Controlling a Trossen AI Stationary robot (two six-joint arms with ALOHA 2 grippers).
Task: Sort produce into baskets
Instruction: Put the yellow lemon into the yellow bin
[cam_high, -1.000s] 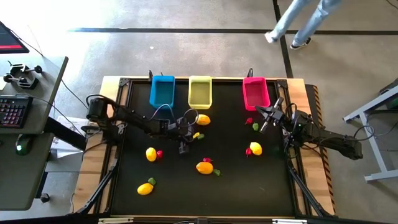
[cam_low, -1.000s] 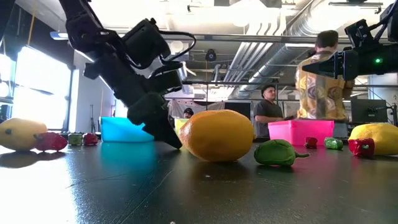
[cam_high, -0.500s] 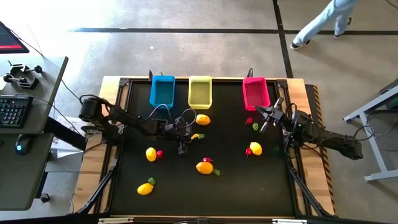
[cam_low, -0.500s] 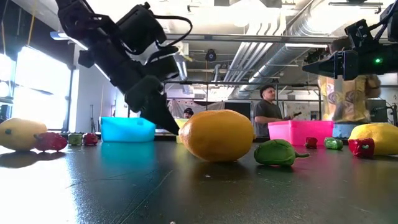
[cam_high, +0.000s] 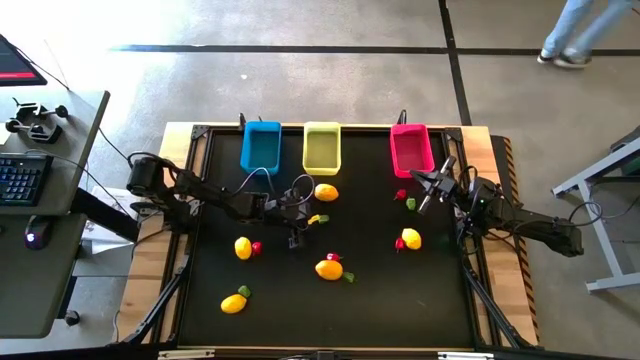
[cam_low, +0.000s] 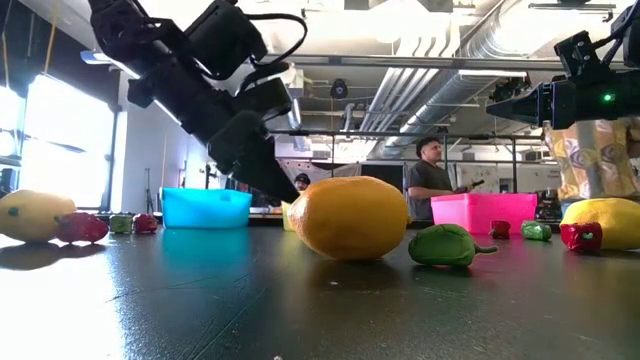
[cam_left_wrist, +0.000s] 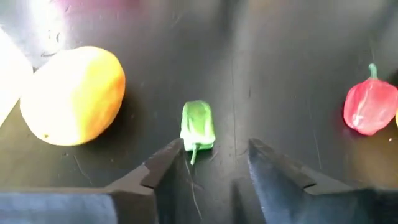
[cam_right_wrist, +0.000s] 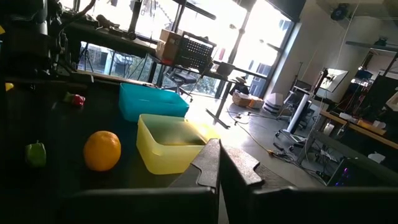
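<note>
Three baskets stand along the table's far edge: blue (cam_high: 260, 146), yellow (cam_high: 321, 146) and pink (cam_high: 411, 150). Lemons, red bits and green bits lie scattered on the black table. My left gripper (cam_high: 307, 213) hovers open at mid-table, slanting down. A small green bit (cam_left_wrist: 198, 124) lies flat on the table just ahead of its fingertips, and I see no touch. A lemon (cam_left_wrist: 73, 94) lies beside it toward the yellow basket. My right gripper (cam_high: 420, 182) waits shut near the pink basket, above the table.
Other lemons (cam_high: 243, 247) (cam_high: 329, 268) (cam_high: 234, 302) (cam_high: 411, 238) lie on the near half, each with a red or green bit close by. A red bit (cam_high: 401, 194) and a green bit (cam_high: 411, 204) lie under my right gripper. People stand in the room beyond the table.
My left gripper has risen off the table and drawn slightly back toward the left; its tip, down on the surface a second ago, now hangs clear. The green bit stays on the table. A person has walked off to the right beyond the far edge.
</note>
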